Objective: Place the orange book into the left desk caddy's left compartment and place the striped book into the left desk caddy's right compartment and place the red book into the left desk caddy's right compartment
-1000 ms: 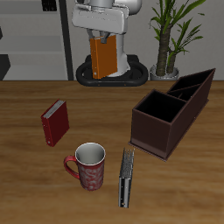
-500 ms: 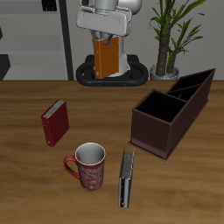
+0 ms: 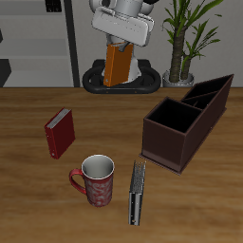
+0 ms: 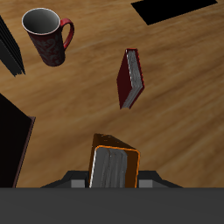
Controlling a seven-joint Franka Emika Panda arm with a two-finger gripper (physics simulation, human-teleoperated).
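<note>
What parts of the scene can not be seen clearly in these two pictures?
- Gripper: of its fingertips, one is mostly hidden behind the orange book in the exterior view; the wrist view's edge cuts them off.
- Left desk caddy: the floor of the left compartment is hidden by its tall walls; the wrist view shows only a dark corner.
- Striped book: cut by the picture's edge in the wrist view.
- Mug: its inside bottom is too dark.

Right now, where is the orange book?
In the exterior view the orange book hangs high above the back of the table, held by the gripper, well clear of the left desk caddy and the red book.
</note>
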